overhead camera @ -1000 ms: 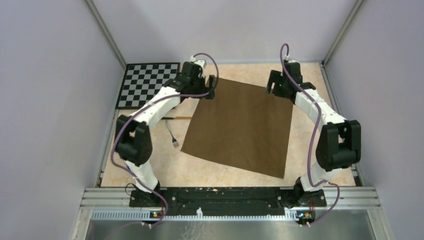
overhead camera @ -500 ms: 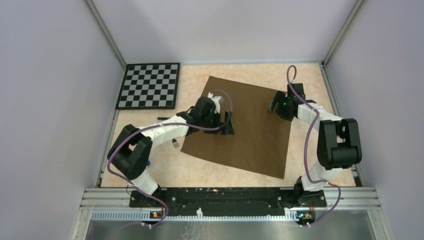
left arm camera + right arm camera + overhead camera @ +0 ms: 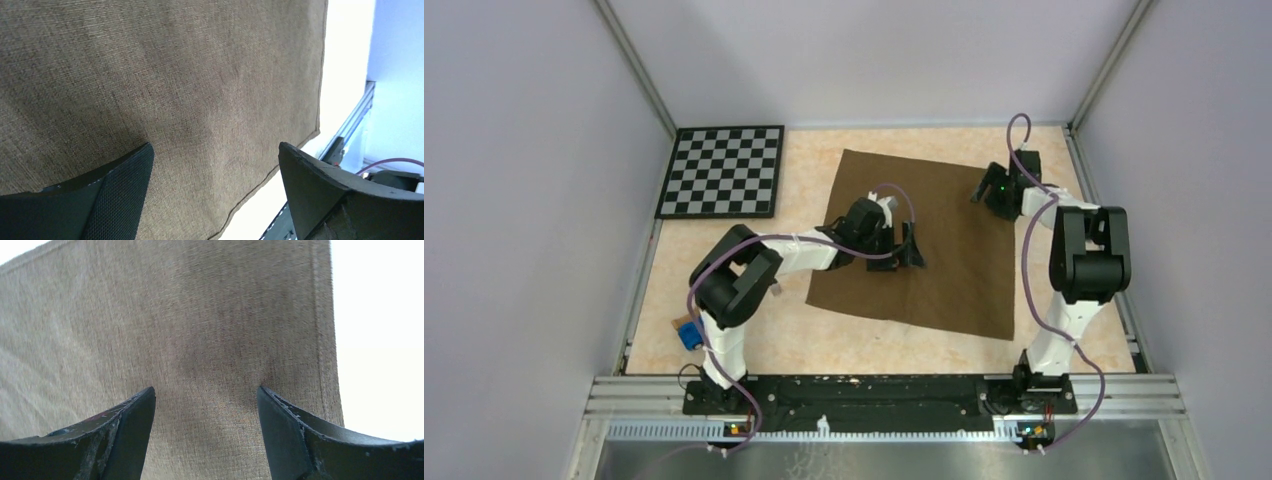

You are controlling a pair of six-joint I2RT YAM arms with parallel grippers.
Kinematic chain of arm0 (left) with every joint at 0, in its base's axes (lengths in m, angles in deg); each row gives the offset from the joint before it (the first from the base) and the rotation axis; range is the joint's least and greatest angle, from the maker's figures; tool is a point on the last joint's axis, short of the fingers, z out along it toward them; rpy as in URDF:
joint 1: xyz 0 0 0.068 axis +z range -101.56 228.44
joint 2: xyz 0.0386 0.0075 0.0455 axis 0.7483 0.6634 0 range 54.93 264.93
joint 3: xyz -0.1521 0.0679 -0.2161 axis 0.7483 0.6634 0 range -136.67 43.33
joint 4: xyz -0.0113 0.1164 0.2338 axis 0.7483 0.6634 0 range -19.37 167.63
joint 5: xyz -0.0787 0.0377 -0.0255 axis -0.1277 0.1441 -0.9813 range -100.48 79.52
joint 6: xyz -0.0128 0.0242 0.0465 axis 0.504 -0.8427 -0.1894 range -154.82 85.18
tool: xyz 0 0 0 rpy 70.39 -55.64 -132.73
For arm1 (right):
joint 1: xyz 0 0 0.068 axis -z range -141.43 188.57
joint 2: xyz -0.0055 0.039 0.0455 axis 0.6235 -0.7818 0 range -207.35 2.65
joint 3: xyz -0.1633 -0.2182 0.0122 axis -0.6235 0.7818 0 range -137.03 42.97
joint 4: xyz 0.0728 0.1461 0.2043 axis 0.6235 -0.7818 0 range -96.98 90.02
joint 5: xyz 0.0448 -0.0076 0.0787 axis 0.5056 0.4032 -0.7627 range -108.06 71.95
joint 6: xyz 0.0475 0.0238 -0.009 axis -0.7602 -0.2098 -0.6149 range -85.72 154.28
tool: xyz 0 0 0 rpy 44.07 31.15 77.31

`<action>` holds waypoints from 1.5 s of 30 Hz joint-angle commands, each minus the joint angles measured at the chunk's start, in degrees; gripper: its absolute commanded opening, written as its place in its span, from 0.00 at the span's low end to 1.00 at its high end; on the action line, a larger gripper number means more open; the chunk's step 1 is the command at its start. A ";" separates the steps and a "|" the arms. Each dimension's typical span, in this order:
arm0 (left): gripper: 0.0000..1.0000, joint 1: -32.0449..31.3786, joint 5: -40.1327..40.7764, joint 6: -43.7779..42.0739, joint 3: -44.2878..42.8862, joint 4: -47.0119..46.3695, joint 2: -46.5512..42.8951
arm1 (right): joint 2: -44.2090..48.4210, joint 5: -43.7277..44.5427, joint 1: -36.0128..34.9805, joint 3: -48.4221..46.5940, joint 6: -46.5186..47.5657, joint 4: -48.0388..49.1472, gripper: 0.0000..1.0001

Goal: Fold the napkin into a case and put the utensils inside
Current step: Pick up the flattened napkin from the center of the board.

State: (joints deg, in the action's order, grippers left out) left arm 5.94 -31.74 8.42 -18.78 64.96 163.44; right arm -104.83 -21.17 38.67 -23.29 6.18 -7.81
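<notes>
**Both your grippers hang open over the flat napkin.**

Your napkin [image 3: 954,275] lies spread out and unfolded on the bench [image 3: 824,340], slightly skewed, to the right of the checkerboard [image 3: 722,170]. Your left gripper [image 3: 912,247] is over the middle of the cloth, jaws wide apart with nothing between them. In its wrist view both fingers sit low over the weave, with the hemmed edge and one corner beyond them. Your right gripper [image 3: 980,190] is above the napkin's far right part, also open and empty. In its wrist view the hem runs just right of the right finger, with bare bench past it. You cannot tell whether either gripper touches the cloth. A small blue car [image 3: 689,335] sits at the near left, close to the left arm's base.
</notes>
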 commanded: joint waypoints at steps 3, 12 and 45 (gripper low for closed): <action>0.99 -1.71 -1.53 2.39 -8.81 -2.06 7.72 | -7.43 -0.86 3.85 -5.94 2.60 -0.33 0.73; 0.99 -0.17 3.65 -2.30 -12.71 4.38 6.37 | -9.26 -12.98 2.90 -13.35 9.43 -3.70 0.73; 0.99 12.42 -11.72 -16.05 4.09 16.71 -39.33 | 39.57 16.38 6.58 28.91 -24.34 -42.37 0.51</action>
State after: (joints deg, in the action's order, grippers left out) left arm 16.30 -39.98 -5.31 -14.84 82.21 126.22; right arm -64.03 -5.17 45.03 4.84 -16.53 -53.43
